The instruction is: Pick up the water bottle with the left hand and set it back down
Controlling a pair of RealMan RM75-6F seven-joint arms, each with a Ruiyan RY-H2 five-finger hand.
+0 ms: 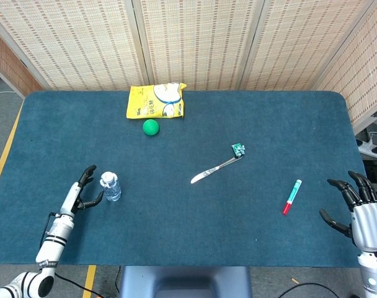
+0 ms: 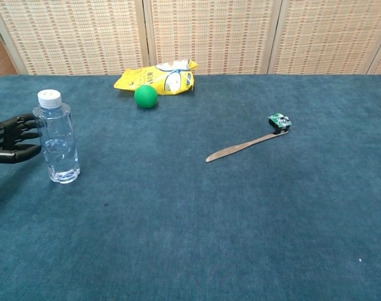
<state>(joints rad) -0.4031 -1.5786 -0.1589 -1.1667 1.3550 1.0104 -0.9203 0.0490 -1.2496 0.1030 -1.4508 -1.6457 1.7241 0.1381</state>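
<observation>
Because the water bottle (image 2: 57, 137) is tipped to the right at the lower left of the table (image 1: 250, 236), the left hand (image 1: 84, 193) sits beside it, fingers spread and touching its side without enclosing it, while the right hand (image 1: 356, 214) rests open, lower right.

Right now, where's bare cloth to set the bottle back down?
Wide bare cloth lies between the water bottle and the knife, and along the near edge. The far side is crowded: snack bag and green ball. The left hand borders the bottle's left.
</observation>
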